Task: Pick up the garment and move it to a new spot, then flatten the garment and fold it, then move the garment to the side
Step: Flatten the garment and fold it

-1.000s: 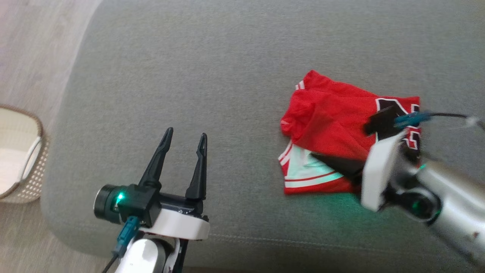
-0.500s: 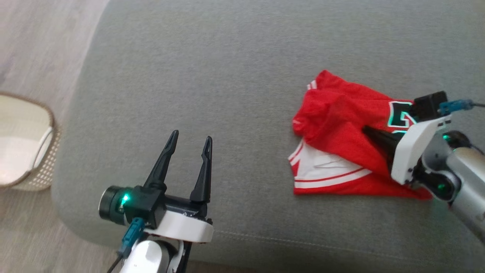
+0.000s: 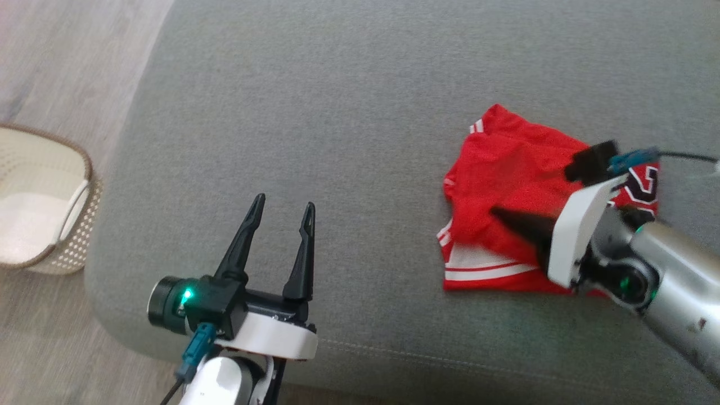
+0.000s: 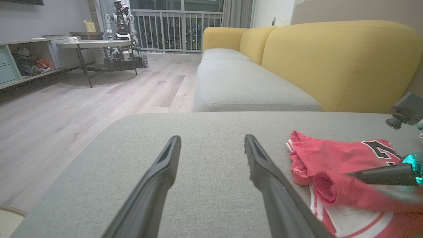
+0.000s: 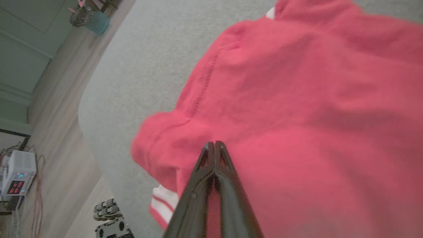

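Note:
A red garment (image 3: 506,180) with white trim and a black number lies crumpled on the right part of the grey sofa cushion (image 3: 337,101). My right gripper (image 3: 495,212) is shut, its fingers lying low across the red cloth and pointing left. In the right wrist view the shut tips (image 5: 214,142) press together over the garment (image 5: 297,99), with no cloth visibly pinched between them. My left gripper (image 3: 284,201) stands open over bare cushion, well left of the garment. The left wrist view shows its open fingers (image 4: 212,137), with the garment (image 4: 330,158) to the right.
A pale woven basket (image 3: 84,169) stands on the wooden floor off the cushion's left end. A yellow backrest (image 4: 330,59) rises behind the seat. The cushion's front edge runs just ahead of my left wrist.
The camera has shifted a little. My right gripper swung out right and came back left across the garment, and red cloth now covers more of the white panel. The left gripper stayed put.

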{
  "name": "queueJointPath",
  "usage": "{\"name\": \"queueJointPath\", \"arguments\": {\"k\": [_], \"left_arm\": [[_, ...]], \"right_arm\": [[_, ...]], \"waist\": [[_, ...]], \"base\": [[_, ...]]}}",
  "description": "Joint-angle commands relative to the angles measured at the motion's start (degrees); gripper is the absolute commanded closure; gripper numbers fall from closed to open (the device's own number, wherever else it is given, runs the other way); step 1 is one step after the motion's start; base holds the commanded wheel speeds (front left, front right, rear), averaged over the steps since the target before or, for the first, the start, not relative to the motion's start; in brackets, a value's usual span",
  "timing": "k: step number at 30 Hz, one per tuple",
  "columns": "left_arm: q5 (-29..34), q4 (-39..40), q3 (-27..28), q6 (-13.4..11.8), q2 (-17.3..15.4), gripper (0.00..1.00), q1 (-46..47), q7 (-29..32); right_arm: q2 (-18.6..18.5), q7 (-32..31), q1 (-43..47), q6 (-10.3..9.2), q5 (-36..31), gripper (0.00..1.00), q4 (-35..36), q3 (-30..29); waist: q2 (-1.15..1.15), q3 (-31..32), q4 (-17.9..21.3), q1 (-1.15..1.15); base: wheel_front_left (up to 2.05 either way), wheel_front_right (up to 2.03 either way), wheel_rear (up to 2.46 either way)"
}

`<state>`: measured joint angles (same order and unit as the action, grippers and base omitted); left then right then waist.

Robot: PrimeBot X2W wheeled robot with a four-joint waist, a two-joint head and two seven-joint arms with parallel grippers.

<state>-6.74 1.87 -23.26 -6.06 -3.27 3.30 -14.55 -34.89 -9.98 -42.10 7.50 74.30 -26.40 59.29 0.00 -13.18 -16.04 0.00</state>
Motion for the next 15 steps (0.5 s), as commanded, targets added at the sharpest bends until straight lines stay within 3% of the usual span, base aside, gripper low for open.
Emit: {"name": "queueJointPath", "arguments": {"k": [1,7,10,14,15], "left_arm": [[-0.1,2.1,1.8,-0.2,0.3,0.00,1.2,-0.4],[0.3,2.1,2.1,0.1,0.3,0.00,1.0,-0.4],[0.4,2.1,2.2,0.2,0.3,0.00,0.7,-0.4],[0.3,2.2,2.9,-0.1,0.3,0.00,-0.2,-0.4],[0.2,2.2,3.3,-0.3,0.3,0.00,-0.6,-0.4]], "right_arm": [[-1.7,-0.6,2.0,-0.01,1.2,1.00,2.6,0.3],[-5.8,-4.1,3.5,-0.01,5.4,1.00,11.4,2.0],[-8.7,0.8,3.0,-0.01,3.8,1.00,13.7,-0.2],[-11.2,13.4,4.0,-0.01,-3.1,1.00,12.5,-4.2],[-11.2,16.9,4.7,-0.01,-5.1,0.68,11.4,-5.5]], "waist": [[0.00,0.4,0.7,0.00],[0.00,1.4,2.3,0.00],[0.00,1.9,2.7,0.00],[0.00,3.3,2.9,0.00],[0.00,3.7,3.2,0.00]], "base": [[0.00,0.00,0.00],[0.00,0.00,0.00],[0.00,0.00,0.00],[0.00,0.00,0.00],[0.00,0.00,0.00]]}}
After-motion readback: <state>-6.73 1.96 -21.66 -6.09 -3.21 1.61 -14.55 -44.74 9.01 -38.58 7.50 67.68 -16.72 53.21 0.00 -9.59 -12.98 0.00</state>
